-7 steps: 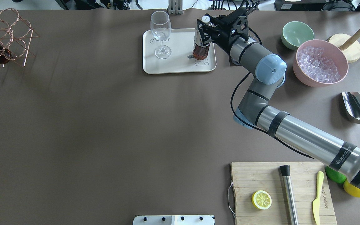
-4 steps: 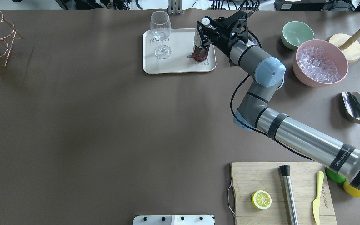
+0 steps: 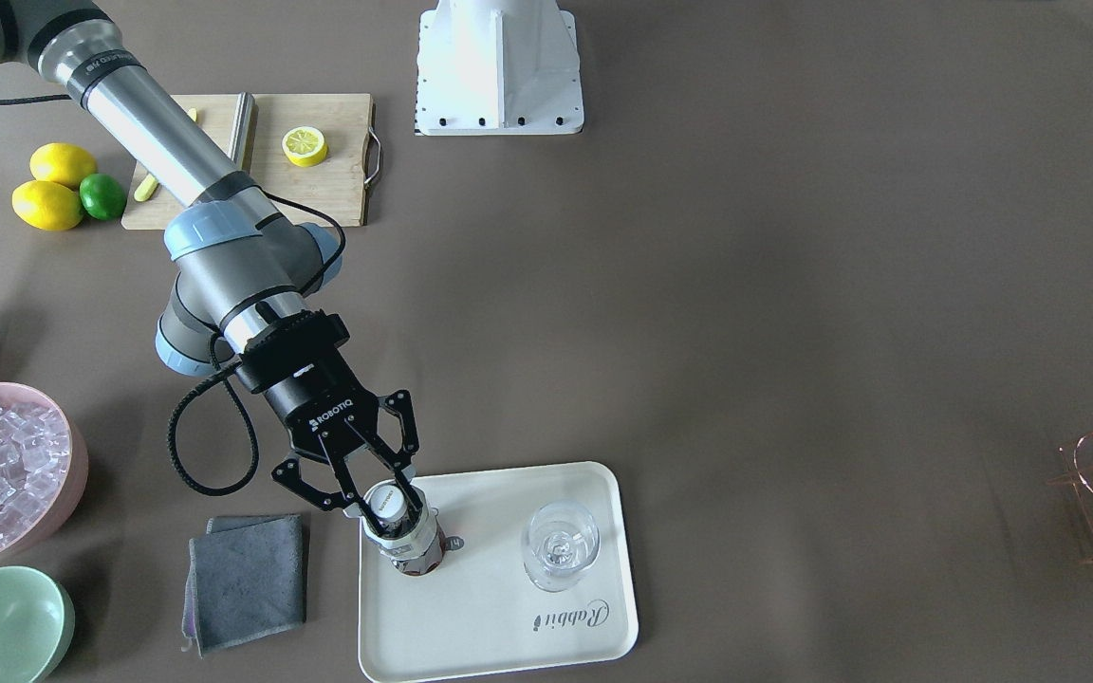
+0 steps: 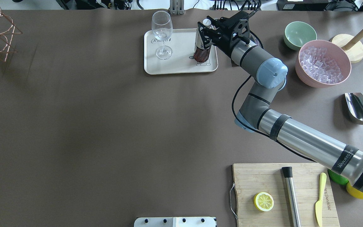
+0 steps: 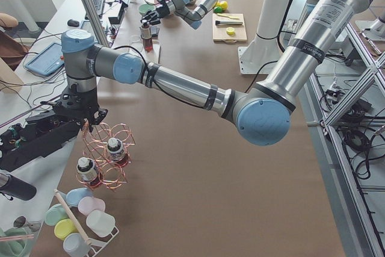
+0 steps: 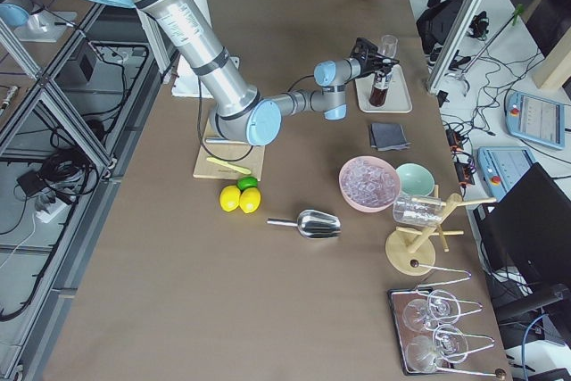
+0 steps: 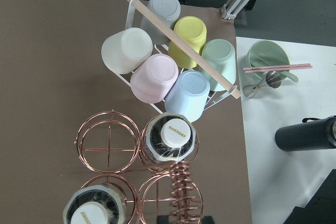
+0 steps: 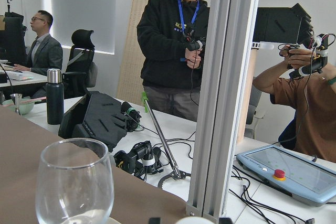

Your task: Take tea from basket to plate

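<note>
Tea on plate, right jaws clamping it; left jaws (over basket): cannot tell.

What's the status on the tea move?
Right gripper closed on tea neck, tea standing on plate. Left gripper at basket handle, state unclear. Wine glass beside it on plate, apart.
</note>
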`<move>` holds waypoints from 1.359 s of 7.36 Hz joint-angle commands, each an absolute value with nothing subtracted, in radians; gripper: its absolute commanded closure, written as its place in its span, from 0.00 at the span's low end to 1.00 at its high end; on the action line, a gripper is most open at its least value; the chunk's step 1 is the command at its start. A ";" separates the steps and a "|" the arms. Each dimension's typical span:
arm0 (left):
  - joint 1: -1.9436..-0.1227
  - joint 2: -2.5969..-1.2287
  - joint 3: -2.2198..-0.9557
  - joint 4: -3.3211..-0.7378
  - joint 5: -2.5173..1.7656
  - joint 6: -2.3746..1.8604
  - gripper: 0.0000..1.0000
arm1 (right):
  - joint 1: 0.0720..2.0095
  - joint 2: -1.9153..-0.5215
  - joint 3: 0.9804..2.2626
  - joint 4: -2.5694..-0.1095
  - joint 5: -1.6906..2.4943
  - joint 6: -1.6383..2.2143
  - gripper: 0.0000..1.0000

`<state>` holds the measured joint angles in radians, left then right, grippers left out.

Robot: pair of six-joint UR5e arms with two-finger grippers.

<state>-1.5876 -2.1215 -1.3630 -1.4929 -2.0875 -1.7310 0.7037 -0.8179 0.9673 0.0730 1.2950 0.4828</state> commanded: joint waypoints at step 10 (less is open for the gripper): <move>-1.517 -2.151 -1.259 -1.598 -2.080 -1.747 0.91 | 0.932 -0.893 1.130 -0.211 1.913 0.488 0.00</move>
